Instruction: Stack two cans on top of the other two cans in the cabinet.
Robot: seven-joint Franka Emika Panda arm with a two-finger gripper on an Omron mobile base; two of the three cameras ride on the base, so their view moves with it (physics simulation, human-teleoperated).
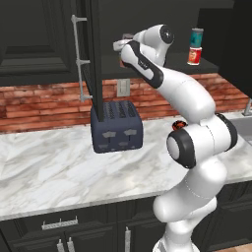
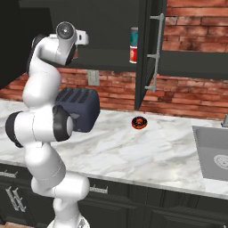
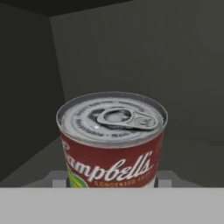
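Note:
A can with a red, cream and green label (image 3: pixel 113 144) stands upright and close in the hand view, its pull-tab lid facing up, inside the dark cabinet (image 1: pixel 206 64). My gripper (image 1: pixel 123 47) reaches into the cabinet's left part and is shut on this can; grey fingers (image 3: pixel 55 178) flank its base. What lies under the can is hidden. Further right on the shelf, the teal-blue can (image 1: pixel 197 36) stands stacked on the short red-orange can (image 1: pixel 194 55). The right base view shows the same stack, teal-blue can (image 2: pixel 134 34) above red-orange can (image 2: pixel 133 54).
The cabinet's tall door (image 1: pixel 94 59) stands open with its silver bar handle (image 1: pixel 78 59) toward me. A dark toaster (image 1: pixel 116 126) sits on the marble counter (image 1: pixel 49 167) below. A donut (image 2: pixel 139 122) lies on the counter, and a sink (image 2: pixel 213 153) is at the right.

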